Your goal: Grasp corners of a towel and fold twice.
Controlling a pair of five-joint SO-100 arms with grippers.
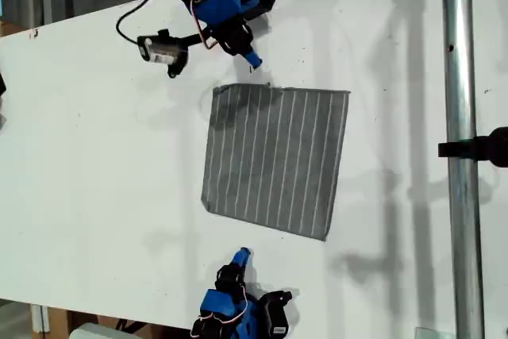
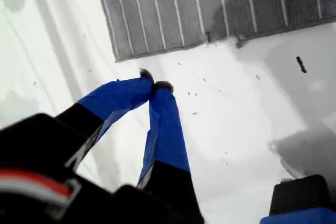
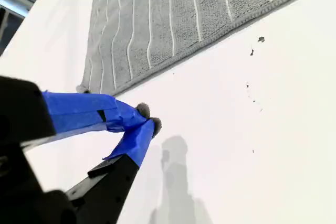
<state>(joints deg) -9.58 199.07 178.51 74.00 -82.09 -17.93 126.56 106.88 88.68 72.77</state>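
The dark grey pinstriped towel (image 1: 274, 160) lies flat and unfolded on the white table (image 1: 95, 172). One blue-tipped gripper (image 1: 252, 59) hangs just off the towel's top edge in the exterior view. Another gripper (image 1: 242, 256) sits below the bottom edge. The one off the top edge is my first. My first gripper (image 2: 153, 85) is shut on nothing, a short way from the towel (image 2: 210, 3) and one of its corners (image 2: 116, 56). My second gripper (image 3: 148, 118) is shut and empty too, beside another of the corners (image 3: 83, 87) of the towel (image 3: 157, 19).
A metal pole (image 1: 459, 148) with a black clamp (image 1: 480, 148) crosses the exterior view's right. A small camera on a cable (image 1: 163, 49) sticks out beside the top arm. A black block (image 2: 307, 187) shows near my first gripper. Dark specks (image 3: 261, 39) dot the table.
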